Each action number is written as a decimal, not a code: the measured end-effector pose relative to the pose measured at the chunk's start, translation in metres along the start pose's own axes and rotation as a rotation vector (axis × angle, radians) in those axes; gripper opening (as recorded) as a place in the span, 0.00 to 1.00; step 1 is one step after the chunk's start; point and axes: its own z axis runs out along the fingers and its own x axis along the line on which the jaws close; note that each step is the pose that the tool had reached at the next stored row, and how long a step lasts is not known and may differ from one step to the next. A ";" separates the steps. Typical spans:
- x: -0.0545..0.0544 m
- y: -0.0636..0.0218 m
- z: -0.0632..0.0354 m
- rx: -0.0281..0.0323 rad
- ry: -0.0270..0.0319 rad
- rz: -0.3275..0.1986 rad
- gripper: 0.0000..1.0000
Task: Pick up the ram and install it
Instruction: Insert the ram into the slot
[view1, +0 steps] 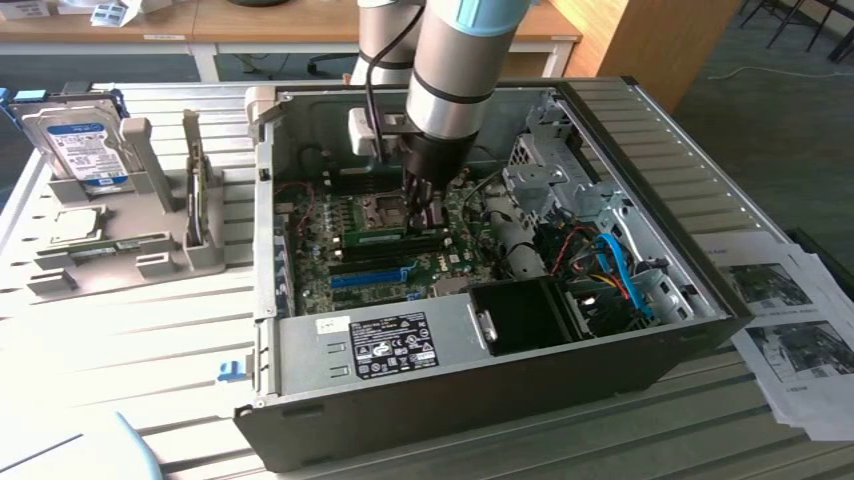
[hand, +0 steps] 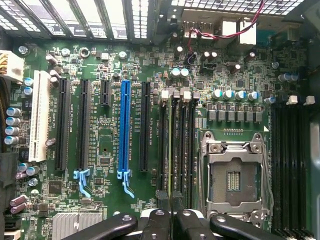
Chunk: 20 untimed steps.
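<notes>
The ram (hand: 172, 145) shows edge-on in the wrist view as a thin green strip. It lies along one of the black memory slots (hand: 186, 145) next to the empty CPU socket (hand: 232, 175). My gripper (hand: 172, 219) is shut on its near end, with one black finger (hand: 156, 220) on each side. I cannot tell whether the ram is pressed fully into the slot. In the exterior view the arm reaches down into the open computer case (view1: 694, 330). There the gripper (view1: 427, 215) stands over the motherboard, at one end of the green ram (view1: 376, 238).
A long blue slot (hand: 125, 125) and black expansion slots lie beside the memory slots. Cables and a drive cage (view1: 561, 170) crowd the case toward the exterior view's right. A grey rack (view1: 107, 250) on that view's left holds a hard drive (view1: 80, 145). Papers (view1: 787, 330) lie on its right.
</notes>
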 end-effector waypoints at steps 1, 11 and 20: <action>0.000 -0.0001 0.0004 0.0000 0.0002 0.000 0.11; 0.000 -0.0001 0.0009 0.0000 0.0205 0.002 0.11; -0.001 -0.0001 0.0011 0.0000 0.0258 0.002 0.11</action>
